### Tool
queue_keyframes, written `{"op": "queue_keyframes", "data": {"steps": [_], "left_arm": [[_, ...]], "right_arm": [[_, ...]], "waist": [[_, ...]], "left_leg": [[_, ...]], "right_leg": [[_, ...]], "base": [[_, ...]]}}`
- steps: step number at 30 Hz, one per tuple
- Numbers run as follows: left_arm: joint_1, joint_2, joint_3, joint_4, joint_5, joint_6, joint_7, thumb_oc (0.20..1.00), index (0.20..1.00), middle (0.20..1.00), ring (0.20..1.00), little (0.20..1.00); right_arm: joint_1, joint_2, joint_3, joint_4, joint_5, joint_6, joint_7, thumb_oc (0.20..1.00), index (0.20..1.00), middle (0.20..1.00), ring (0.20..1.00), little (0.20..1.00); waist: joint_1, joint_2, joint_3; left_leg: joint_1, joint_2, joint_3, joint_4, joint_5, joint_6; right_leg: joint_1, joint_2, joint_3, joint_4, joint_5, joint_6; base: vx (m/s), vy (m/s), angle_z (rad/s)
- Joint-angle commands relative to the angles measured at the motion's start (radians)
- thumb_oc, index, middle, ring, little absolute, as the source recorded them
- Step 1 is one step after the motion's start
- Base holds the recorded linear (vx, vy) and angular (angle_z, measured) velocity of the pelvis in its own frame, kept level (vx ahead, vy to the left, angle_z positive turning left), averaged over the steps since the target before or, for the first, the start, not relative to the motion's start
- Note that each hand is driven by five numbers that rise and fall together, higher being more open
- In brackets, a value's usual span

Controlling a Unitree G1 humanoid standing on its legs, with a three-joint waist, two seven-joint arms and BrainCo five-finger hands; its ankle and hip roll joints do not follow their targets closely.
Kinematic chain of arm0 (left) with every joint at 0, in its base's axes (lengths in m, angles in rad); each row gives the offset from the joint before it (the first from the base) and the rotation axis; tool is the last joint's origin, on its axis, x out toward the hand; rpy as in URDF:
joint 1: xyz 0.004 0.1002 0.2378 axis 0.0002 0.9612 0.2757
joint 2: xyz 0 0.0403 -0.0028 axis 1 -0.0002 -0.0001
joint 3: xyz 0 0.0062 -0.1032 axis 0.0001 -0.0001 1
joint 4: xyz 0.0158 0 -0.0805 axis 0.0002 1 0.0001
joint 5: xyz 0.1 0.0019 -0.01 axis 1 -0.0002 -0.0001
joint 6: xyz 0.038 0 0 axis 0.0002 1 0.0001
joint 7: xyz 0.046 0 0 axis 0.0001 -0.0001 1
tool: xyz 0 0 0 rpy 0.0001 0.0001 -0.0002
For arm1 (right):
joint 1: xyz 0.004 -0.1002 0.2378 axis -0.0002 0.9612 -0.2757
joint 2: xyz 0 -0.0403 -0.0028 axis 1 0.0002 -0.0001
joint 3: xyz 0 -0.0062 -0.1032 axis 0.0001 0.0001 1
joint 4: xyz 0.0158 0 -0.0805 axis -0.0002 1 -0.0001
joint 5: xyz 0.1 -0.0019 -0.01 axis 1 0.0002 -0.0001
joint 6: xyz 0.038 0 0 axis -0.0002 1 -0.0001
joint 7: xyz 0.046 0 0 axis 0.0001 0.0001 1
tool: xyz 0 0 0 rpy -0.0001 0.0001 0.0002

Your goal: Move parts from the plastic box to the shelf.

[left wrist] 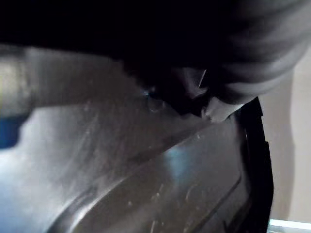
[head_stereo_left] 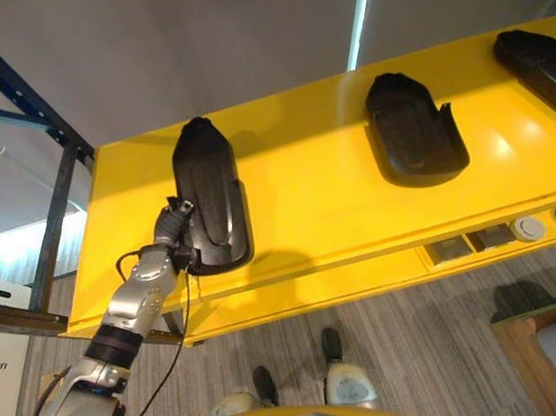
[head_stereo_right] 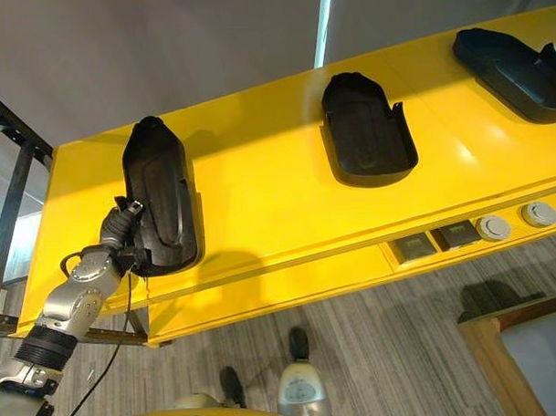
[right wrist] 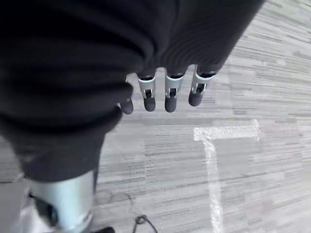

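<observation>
Left robot hand (head_stereo_left: 174, 232) — against black part's (head_stereo_left: 209, 188) edge, yellow shelf (head_stereo_left: 324, 206)

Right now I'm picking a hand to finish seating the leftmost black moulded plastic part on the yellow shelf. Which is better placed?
Left. The left hand is already at the leftmost black moulded plastic part on the yellow shelf; the right hand hangs over the floor.

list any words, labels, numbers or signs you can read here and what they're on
Nothing can be read in full.
White box at the lower left edge: a strip of dark print, cut off by the picture's edge, too partial to read.
Yellow metal shelf: dark square insets and round grey caps on its front edge, no legible marks.
Black moulded plastic parts: no print visible.
</observation>
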Motion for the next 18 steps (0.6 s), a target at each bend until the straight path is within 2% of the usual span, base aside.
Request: {"op": "queue_keyframes", "data": {"steps": [1, 4, 8, 12, 15, 18], "left_arm": [[-0.080, -0.008, -0.029, 0.087, 0.016, -0.025, 0.034, 1.000, 1.000, 1.000, 1.000, 1.000], [-0.106, -0.010, -0.038, 0.130, 0.017, -0.064, 0.033, 1.000, 1.000, 1.000, 1.000, 1.000], [-0.141, 0.006, -0.042, 0.157, 0.011, -0.078, 0.023, 1.000, 1.000, 1.000, 1.000, 1.000], [-0.158, 0.014, -0.041, 0.156, -0.014, -0.075, 0.016, 1.000, 1.000, 1.000, 1.000, 1.000], [-0.157, 0.006, -0.027, 0.113, -0.112, -0.064, -0.003, 1.000, 1.000, 1.000, 1.000, 1.000], [-0.140, -0.006, -0.022, 0.059, -0.167, -0.049, 0.018, 1.000, 1.000, 1.000, 1.000, 1.000]], "right_arm": [[-0.046, -0.016, 0.021, -0.005, 0.047, -0.162, -0.128, 1.000, 1.000, 1.000, 1.000, 1.000], [-0.092, -0.039, 0.048, -0.073, 0.087, -0.248, -0.151, 1.000, 1.000, 1.000, 1.000, 1.000], [-0.139, -0.058, 0.065, -0.106, 0.149, -0.293, -0.142, 1.000, 1.000, 1.000, 1.000, 1.000], [-0.149, -0.064, 0.063, -0.111, 0.163, -0.286, -0.120, 1.000, 1.000, 1.000, 1.000, 1.000], [-0.135, -0.052, 0.060, -0.100, 0.156, -0.264, -0.086, 1.000, 1.000, 1.000, 1.000, 1.000], [-0.122, -0.041, 0.061, -0.092, 0.161, -0.247, -0.072, 1.000, 1.000, 1.000, 1.000, 1.000]], "waist": [[-0.020, -0.026, 0.033], [-0.026, -0.012, 0.064], [-0.021, -0.007, 0.084], [-0.019, -0.008, 0.086], [-0.013, -0.014, 0.077], [-0.004, -0.019, 0.067]], "left_leg": [[-0.061, -0.012, -0.019, -0.001, -0.031, -0.007], [-0.082, -0.012, -0.018, -0.001, -0.018, -0.015], [-0.097, -0.010, -0.021, -0.001, -0.006, -0.022], [-0.097, -0.008, -0.023, -0.001, -0.001, -0.026], [-0.086, -0.004, -0.024, -0.001, 0.004, -0.029], [-0.077, -0.002, -0.028, -0.001, 0.005, -0.031]], "right_leg": [[0.055, -0.010, 0.036, 0.019, -0.148, 0.023], [0.036, -0.005, 0.044, 0.018, -0.148, 0.016], [0.027, -0.002, 0.036, 0.017, -0.148, 0.011], [0.029, 0.000, 0.030, 0.015, -0.148, 0.009], [0.046, 0.002, 0.018, 0.012, -0.149, 0.006], [0.062, 0.002, 0.006, 0.009, -0.151, 0.006]], "base": [[-0.06, 0.046, -0.02], [-0.10, 0.027, -0.10], [-0.05, -0.021, -0.08], [-0.01, -0.010, 0.00], [0.01, -0.025, 0.03], [0.02, -0.049, 0.12]]}}
